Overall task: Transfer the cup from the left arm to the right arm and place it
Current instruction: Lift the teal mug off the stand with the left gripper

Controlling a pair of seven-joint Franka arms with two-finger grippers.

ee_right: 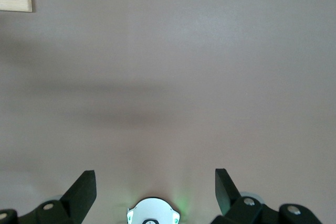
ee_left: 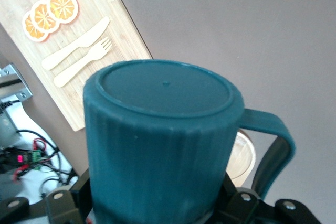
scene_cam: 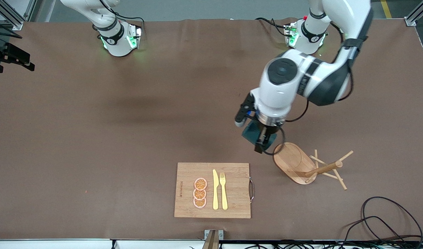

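The right arm waits up by its base, and its right gripper (ee_right: pixel 155 182), seen at the front camera's far left edge, hangs over bare brown table (scene_cam: pixel 93 138) with its two black fingers (ee_right: pixel 84 190) spread wide and nothing between them. Nearer the front camera lies a rectangular bamboo cutting board (scene_cam: pixel 232 204) carrying three orange slices (scene_cam: pixel 200 193), a pale yellow knife (scene_cam: pixel 215 190) and a matching fork (scene_cam: pixel 223 190) side by side. The left arm reaches out over the table, and its left gripper (scene_cam: pixel 263 140) is clamped on the small dark teal ribbed cup (scene_cam: pixel 250 133), held on its side in the air, handle out to one side. The cup hangs just beside the wooden peg rack (scene_cam: pixel 298 166), which lies toppled toward the left arm's end of the table.
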